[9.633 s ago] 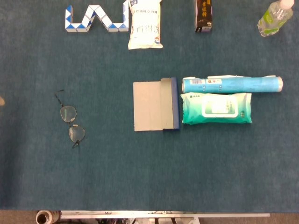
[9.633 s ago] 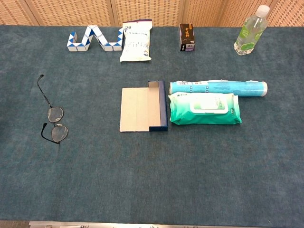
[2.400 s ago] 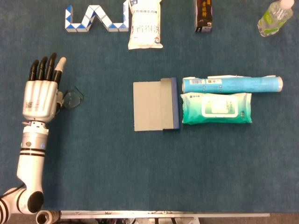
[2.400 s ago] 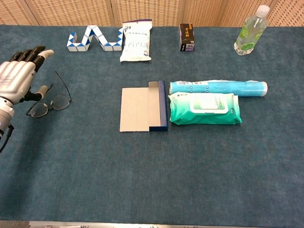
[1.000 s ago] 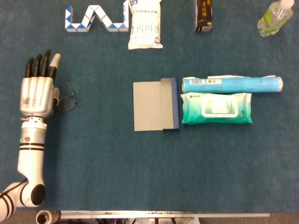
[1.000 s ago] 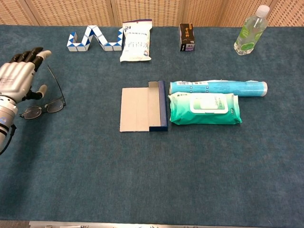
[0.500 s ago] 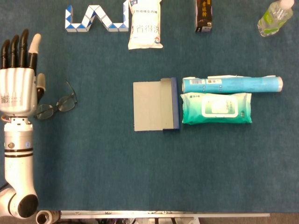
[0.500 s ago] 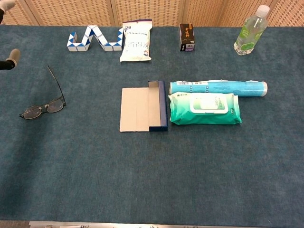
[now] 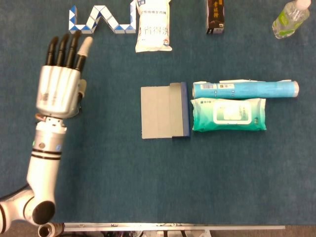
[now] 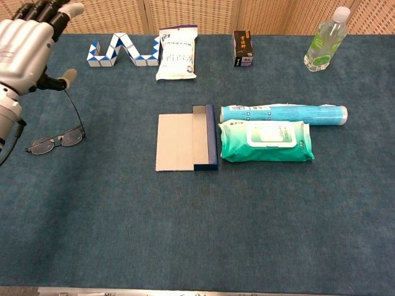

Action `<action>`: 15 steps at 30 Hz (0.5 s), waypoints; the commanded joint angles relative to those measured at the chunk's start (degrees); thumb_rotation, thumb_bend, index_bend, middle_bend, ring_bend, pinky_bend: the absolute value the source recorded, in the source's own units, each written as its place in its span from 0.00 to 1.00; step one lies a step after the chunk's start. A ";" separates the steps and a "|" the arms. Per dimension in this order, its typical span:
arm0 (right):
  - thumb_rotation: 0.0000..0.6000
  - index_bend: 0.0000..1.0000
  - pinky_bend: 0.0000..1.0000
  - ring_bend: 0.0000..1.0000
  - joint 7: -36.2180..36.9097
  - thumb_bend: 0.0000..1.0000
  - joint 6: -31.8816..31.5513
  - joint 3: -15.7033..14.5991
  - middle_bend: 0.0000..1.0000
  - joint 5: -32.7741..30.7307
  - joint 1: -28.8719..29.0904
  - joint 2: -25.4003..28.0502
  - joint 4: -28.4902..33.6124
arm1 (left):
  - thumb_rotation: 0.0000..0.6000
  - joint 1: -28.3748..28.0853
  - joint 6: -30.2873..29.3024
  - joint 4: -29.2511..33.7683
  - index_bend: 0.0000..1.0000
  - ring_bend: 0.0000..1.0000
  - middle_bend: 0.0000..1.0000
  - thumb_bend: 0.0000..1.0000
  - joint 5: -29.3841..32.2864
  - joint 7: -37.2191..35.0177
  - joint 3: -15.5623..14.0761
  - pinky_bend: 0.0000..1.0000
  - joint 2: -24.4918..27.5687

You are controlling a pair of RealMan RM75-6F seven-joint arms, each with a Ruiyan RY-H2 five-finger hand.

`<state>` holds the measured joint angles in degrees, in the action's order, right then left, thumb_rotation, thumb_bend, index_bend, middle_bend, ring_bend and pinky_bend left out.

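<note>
Change: half a second ago the left hand (image 10: 24,43) was far at the left edge; now it is above the glasses (image 10: 55,140) again, raised. The glasses have not moved, so the hand has released them.
Left hand: fingers spread wide and straight, holding nothing.
Glasses: they lie on the table (image 10: 185,222) at the left, one temple arm sticking up toward the thumb; in the head view the hand (image 9: 59,89) hides them.
Middle: grey box (image 9: 165,111).
Right: wipes (image 9: 228,114) touching the tube (image 9: 245,89).
Right hand: not visible.
</note>
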<state>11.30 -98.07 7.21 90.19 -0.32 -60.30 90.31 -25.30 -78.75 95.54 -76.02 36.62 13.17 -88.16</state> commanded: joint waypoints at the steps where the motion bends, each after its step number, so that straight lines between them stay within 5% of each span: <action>1: 1.00 0.70 0.52 0.51 0.17 0.37 0.00 0.05 0.63 -0.09 -0.01 0.06 -0.05 | 1.00 -1.65 1.57 -1.84 0.00 0.00 0.00 0.32 1.79 1.51 0.87 0.06 -1.58; 15: 1.00 0.70 0.52 0.51 0.19 0.37 0.28 0.02 0.63 -0.12 0.08 0.05 -0.12 | 1.00 -2.93 3.11 -7.20 0.00 0.00 0.00 0.32 5.78 1.56 0.22 0.06 -2.90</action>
<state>11.47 -97.79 7.23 90.07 -0.24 -60.25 90.19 -28.38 -75.55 88.75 -70.34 38.56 13.63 -91.12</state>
